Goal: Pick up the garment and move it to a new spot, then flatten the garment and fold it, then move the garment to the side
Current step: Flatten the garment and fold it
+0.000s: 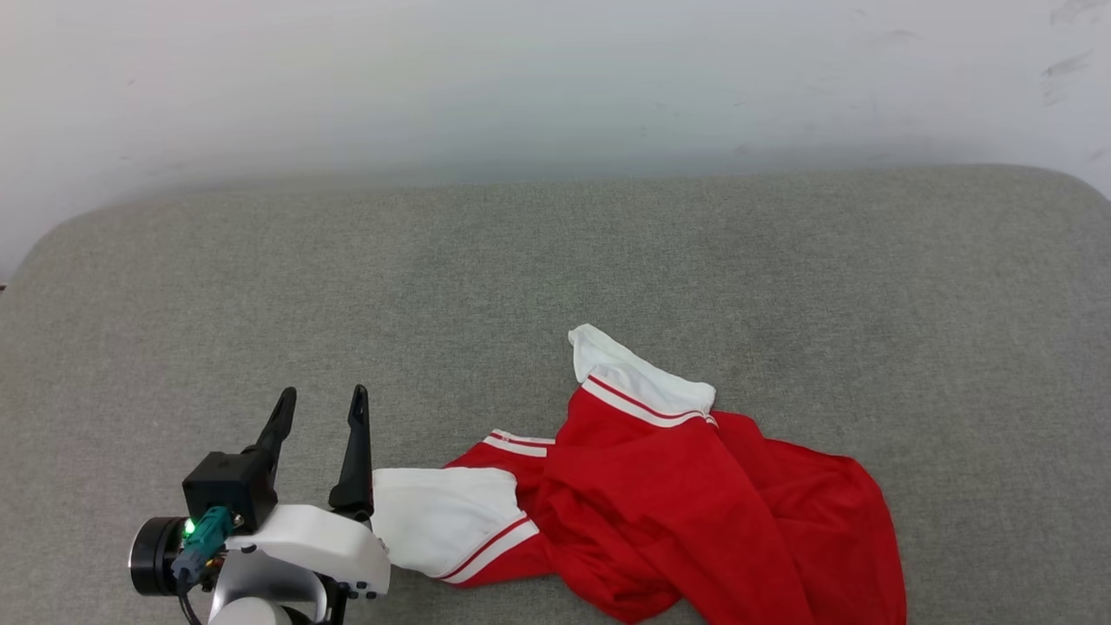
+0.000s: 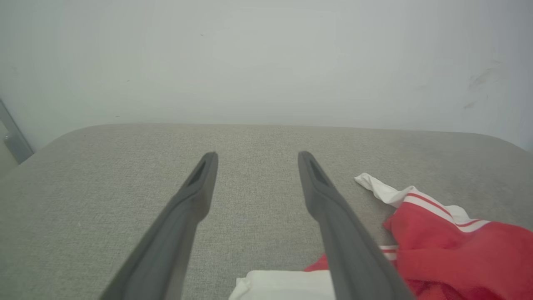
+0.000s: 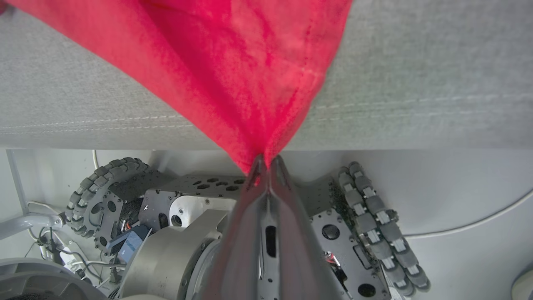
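Head view: the left gripper (image 1: 323, 395) is spread wide and empty over the grey cushion (image 1: 434, 286), beside a white sleeve (image 1: 438, 516) of the red jersey (image 1: 677, 503). The crumpled jersey stretches left to right near the front edge.
Left wrist view: nothing sits between the fingers.
Right wrist view: the right gripper (image 3: 266, 160) is pinched onto the jersey's red corner.

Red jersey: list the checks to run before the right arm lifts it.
1. Right gripper shut on a corner of the red jersey T-shirt with white sleeves: ok.
2. Left gripper open, holding nothing: ok.
3. Left fingers free of the white sleeve: ok, though one finger overlaps it in the head view.
4. T-shirt lying flat: not ok, crumpled.
5. Bare grey fabric cushion beside the T-shirt for a new spot: ok.
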